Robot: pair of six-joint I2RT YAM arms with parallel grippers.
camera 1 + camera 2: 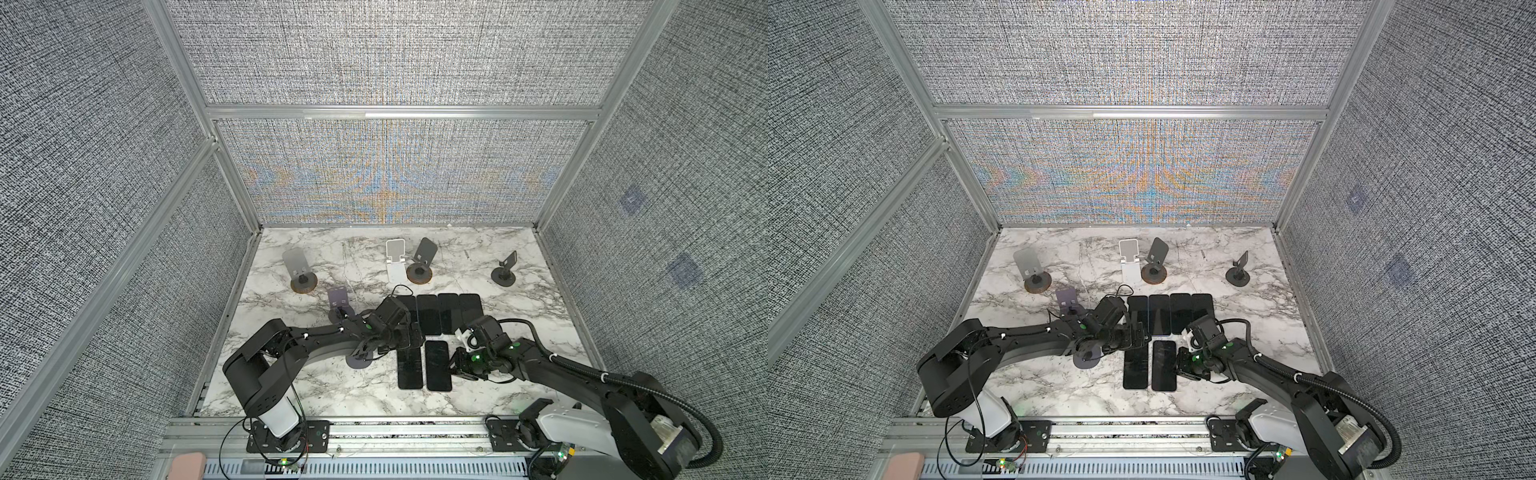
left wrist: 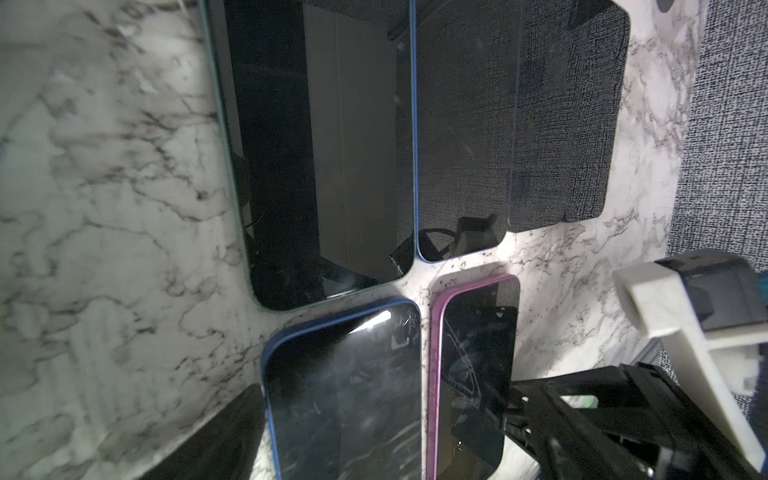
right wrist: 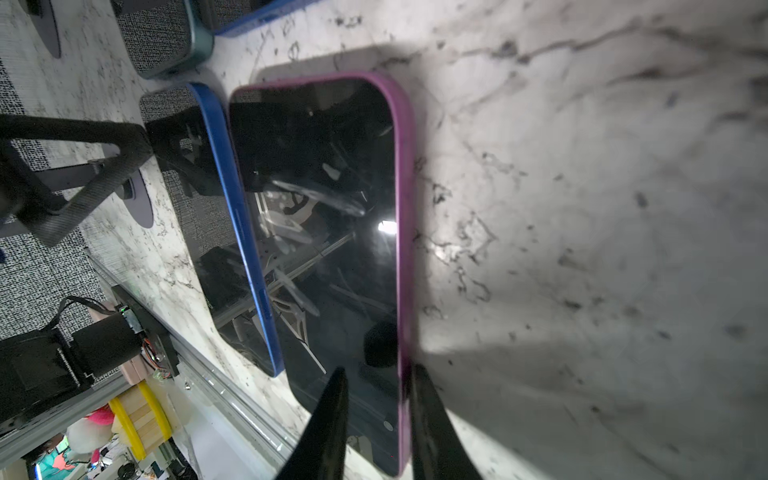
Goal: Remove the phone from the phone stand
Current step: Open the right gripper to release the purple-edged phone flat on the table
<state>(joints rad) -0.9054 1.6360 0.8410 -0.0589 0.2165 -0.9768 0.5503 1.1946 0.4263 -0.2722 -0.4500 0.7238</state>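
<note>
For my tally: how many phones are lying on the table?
6. Back row, left to right: partly covered phone, second phone, third phone, fourth phone. Front row: blue-edged phone, purple-edged phone. More could be hidden.

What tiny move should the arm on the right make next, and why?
Probably draw the right pincer back and up, away from the purple phone. That phone lies flat on the marble table beside the blue phone, and the jaws stand apart around its edge, so it looks already released.
</note>
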